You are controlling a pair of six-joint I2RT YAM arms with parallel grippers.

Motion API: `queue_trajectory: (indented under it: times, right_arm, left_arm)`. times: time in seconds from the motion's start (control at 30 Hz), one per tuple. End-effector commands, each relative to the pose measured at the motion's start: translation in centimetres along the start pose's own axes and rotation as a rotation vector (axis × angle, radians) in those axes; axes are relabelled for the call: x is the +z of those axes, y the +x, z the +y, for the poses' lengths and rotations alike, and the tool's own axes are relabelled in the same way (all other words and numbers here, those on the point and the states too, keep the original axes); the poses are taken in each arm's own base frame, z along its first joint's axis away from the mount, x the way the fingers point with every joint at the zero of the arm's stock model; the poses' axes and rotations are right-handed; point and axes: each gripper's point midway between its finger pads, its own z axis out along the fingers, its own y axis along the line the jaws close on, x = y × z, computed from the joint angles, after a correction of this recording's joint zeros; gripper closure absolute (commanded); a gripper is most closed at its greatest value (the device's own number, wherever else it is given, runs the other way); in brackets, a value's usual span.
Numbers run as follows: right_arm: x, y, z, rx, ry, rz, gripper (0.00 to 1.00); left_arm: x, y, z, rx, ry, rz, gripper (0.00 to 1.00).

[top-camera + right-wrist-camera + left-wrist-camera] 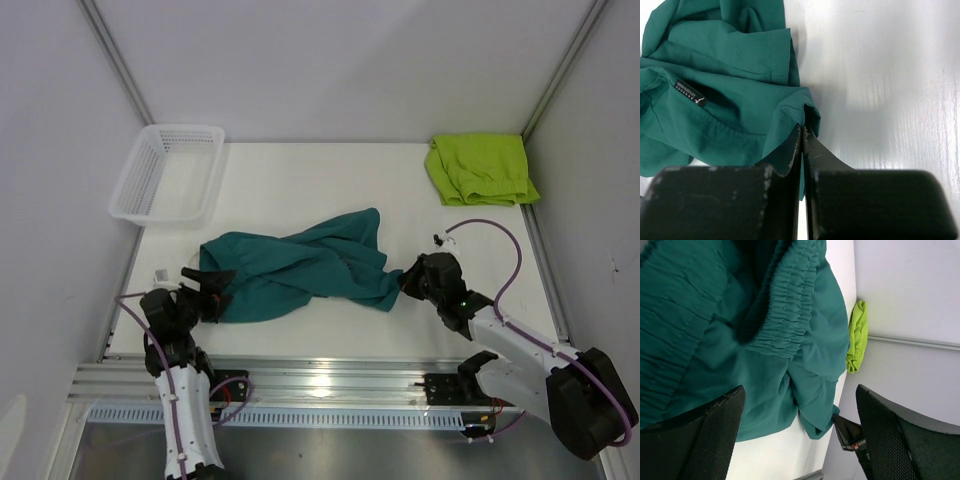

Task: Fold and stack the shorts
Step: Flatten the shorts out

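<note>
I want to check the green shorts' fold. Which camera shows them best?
Top external: the lime green shorts lie whole and folded, far right on the table. The left wrist view catches only a thin edge-on strip; the right wrist view shows none.

The dark teal shorts (300,265) sprawl across the lower centre of the top view, filling the strip between the left gripper (212,288) and the right gripper (407,280). Bare table (320,185) lies open across the upper centre. A white mesh basket (168,172) blocks the upper left corner, and lime green shorts (480,168) block the upper right. Walls (60,150) hem in both sides and the back.
</note>
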Motion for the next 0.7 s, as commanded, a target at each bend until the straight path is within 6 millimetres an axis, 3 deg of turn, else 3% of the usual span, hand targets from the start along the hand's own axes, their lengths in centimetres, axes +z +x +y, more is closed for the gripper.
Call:
queue_trajectory:
  times: [0.0,0.17,0.47,0.67]
  right_arm:
    - [0.2,-2.2,1.3,-0.004,-0.026,-0.066,1.0]
    - [0.3,-2.2,1.0,0.009,-0.027,-0.07,1.0]
    - [0.2,-2.6,1.0,0.016,-0.044,-0.069,1.0]
    - [0.2,-2.8,1.1,0.021,-0.057,-0.07,1.0]
  left_arm:
    - [0.6,-0.1,-1.2,-0.054,0.006,-0.011,0.08]
    - [1.9,1.5,-0.5,-0.16,-0.04,0.042,0.11]
    - [2.3,-0.4,-2.3,-0.211,0.029,-0.106,0.17]
    - [3.3,-0.6,-1.3,-0.225,0.01,-0.142,0.25]
